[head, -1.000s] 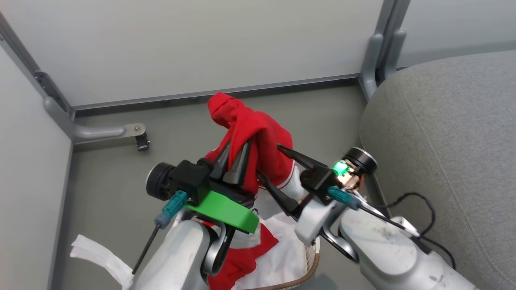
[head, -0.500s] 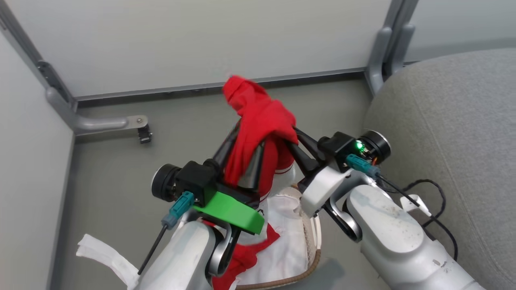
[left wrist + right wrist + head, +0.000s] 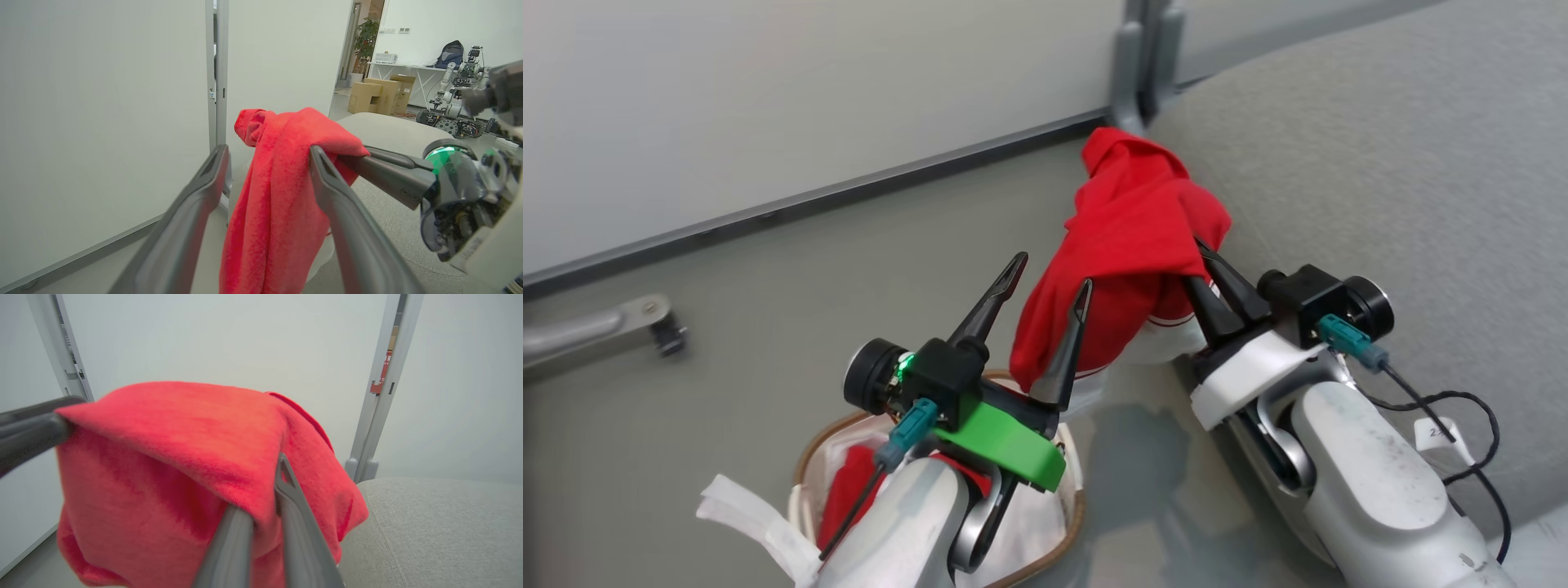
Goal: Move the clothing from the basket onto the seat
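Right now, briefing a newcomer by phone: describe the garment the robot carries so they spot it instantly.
Find the large grey fabric sofa seat on the right. At its left edge a soft red garment with white trim hangs from the right gripper. Unlike the red clothing in the brown-rimmed white basket below, it is airborne.

My workplace: a robotics lab behind white panels (image 3: 102,122).
Beyond the grey partition post (image 3: 216,81) I see cardboard boxes (image 3: 378,97), a white table (image 3: 402,66), a potted plant (image 3: 367,34) and another wheeled robot (image 3: 451,102).
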### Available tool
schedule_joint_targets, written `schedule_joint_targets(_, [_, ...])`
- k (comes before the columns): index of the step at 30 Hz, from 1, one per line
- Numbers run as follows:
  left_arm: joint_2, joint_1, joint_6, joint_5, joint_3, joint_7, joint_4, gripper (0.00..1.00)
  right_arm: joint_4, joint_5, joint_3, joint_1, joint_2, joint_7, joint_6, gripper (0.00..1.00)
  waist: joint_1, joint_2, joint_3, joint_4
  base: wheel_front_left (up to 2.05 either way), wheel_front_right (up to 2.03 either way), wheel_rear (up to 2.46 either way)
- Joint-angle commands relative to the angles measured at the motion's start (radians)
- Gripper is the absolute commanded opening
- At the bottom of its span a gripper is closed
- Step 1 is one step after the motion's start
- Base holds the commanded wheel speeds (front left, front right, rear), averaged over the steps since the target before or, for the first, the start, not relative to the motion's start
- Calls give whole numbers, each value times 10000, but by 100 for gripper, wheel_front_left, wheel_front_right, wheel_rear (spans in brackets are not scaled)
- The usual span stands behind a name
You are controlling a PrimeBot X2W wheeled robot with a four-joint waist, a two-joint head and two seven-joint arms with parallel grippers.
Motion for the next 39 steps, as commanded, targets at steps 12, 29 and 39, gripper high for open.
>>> schedule_joint_targets(12, [54, -384, -178, 192, -370, 3, 163, 100, -766, -353, -2217, 323, -718, -23, -12, 0, 0, 0, 1170, -2373, 0, 0, 0])
schedule_joint_targets(29, [72, -1764, -594, 1138, -443, 3, 649, 100, 1598, -2164, -4246, -4285, -2466, -21, -14, 0, 0, 0, 4307, -883, 0, 0, 0])
schedule_joint_targets(39, [52, -2200, -662, 1326, -71, 3, 621, 100, 4430, -3675, -6223, -5895, -2898, -21, -14, 0, 0, 0, 5253, 26, 0, 0, 0])
